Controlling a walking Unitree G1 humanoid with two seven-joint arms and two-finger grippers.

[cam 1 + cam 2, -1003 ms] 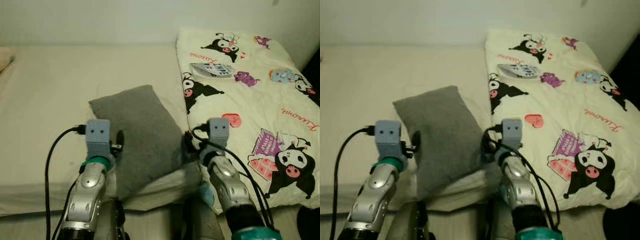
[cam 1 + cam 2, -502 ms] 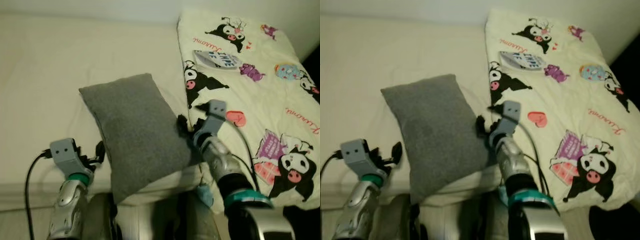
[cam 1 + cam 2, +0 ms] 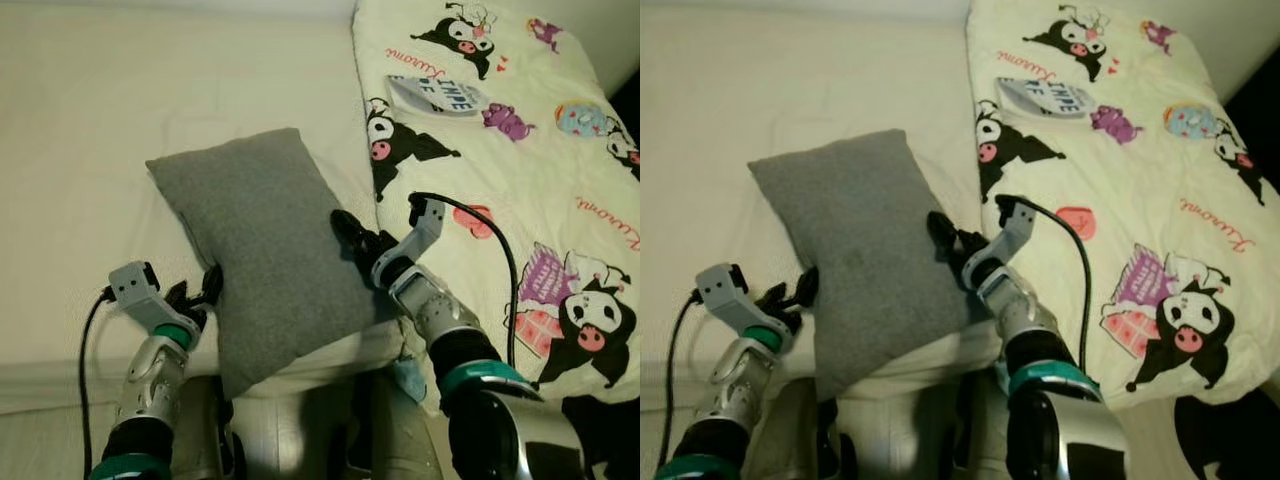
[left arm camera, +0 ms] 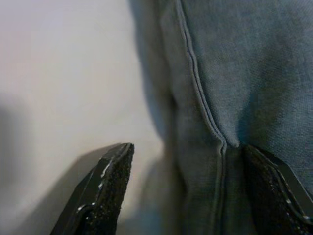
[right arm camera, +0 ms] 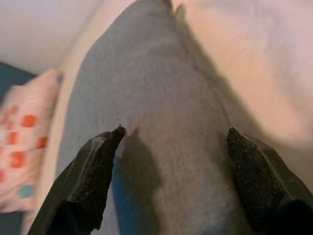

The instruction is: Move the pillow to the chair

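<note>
The near corner of the grey pillow hangs over the bed edge, its underside hidden. The printed quilt beyond the right tool is cut off by the picture's edge. In the right wrist view the surroundings past the tool blur. The left tool fingertips are partly hidden against the pillow's side.

Home bedroom, cream-sheeted bed, cartoon-print duvet, grey pillow lying on the mattress

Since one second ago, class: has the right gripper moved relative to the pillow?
Yes. The right gripper has swung from the pillow's lower right edge up over its right side, fingers open across the fabric.
</note>
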